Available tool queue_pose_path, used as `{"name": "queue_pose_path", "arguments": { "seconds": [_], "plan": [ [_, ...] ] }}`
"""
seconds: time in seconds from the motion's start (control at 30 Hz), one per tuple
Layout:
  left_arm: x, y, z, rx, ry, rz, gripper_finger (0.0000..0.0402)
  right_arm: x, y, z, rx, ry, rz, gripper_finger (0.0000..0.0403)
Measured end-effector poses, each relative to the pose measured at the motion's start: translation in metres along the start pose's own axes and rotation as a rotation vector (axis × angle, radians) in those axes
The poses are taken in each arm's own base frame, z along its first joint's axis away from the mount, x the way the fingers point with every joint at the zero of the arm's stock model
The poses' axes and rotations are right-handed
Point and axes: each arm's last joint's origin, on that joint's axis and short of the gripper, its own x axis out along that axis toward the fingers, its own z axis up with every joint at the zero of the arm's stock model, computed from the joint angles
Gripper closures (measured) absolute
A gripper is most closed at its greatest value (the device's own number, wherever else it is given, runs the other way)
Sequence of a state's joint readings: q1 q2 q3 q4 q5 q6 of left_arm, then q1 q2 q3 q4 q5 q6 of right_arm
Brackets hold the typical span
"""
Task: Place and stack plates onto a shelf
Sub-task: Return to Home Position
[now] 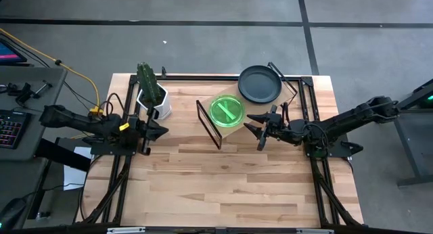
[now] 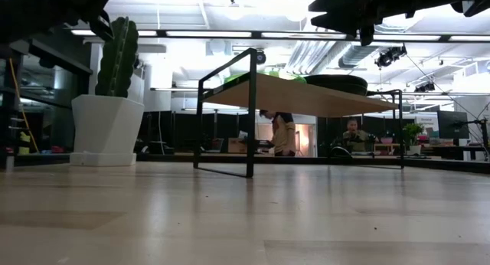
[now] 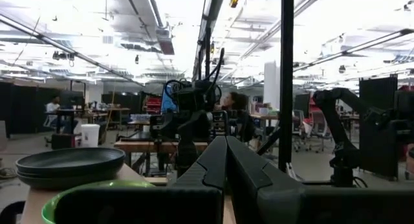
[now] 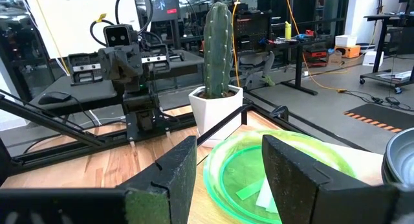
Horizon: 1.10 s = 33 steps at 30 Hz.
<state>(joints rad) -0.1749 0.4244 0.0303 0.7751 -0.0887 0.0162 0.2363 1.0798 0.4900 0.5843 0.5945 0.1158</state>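
Shelf (image 2: 321, 100) stands in the high view's upper middle, carrying stacked green plates (image 1: 226, 111) beside dark plates (image 1: 259, 84). You cannot read the pale strip in the green plates. Your right gripper (image 1: 252, 129) hangs just right of them, fingers spread. Your left gripper (image 1: 162, 131), fingers pressed together, sits near the cactus pot (image 1: 154, 102).
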Motion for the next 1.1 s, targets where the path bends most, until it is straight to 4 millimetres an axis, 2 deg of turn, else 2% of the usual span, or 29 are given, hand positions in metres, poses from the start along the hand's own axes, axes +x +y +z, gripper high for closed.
{"name": "queue_pose_path", "arguments": {
  "seconds": [1.1],
  "plan": [
    [-0.0001, 0.0002, -0.0044, 0.037, 0.046, 0.005, 0.0401, 0.0000, 0.0000, -0.0001, 0.007, 0.001, 0.000, 0.0240]
  ]
}}
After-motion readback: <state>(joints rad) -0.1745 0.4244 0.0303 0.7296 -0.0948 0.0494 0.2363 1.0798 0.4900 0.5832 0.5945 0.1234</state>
